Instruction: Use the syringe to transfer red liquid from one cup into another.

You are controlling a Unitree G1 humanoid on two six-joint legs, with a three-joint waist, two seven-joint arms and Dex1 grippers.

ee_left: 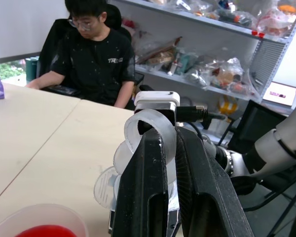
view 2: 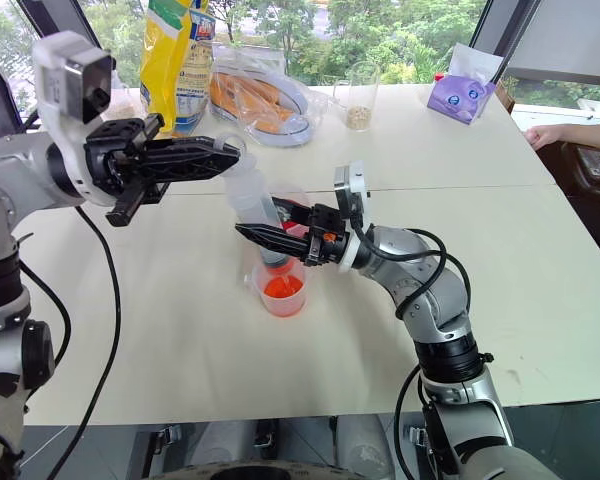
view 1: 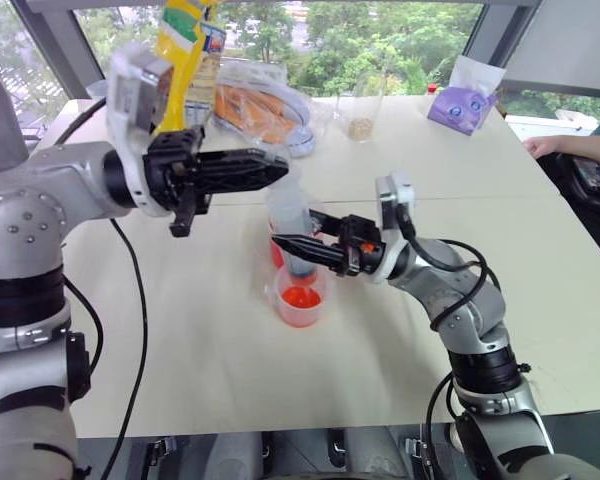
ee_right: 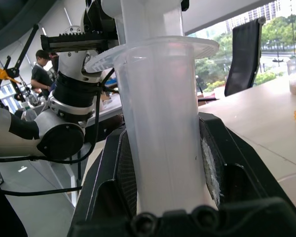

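Note:
The syringe [view 1: 292, 222] stands tilted over the table, and its lower end reaches into the mouth of the shorter cup [view 1: 301, 298], which holds red liquid [view 1: 300, 297]. My right gripper [view 1: 283, 243] comes in from the right, shut on the syringe's clear barrel [ee_right: 163, 133]. My left gripper [view 1: 273, 170] reaches across from the left, shut on the plunger's top ring [ee_left: 149, 129]. The taller cup [view 2: 296, 212], showing bright red, stands just behind the syringe and is partly hidden by the right gripper.
At the back of the table are a yellow bag [view 1: 185, 45], a wrapped plate of orange food [view 1: 263, 105], a clear cup with beige grains [view 1: 360, 112] and a purple pack [view 1: 462, 104]. A person's hand [view 1: 558, 146] rests at the right edge.

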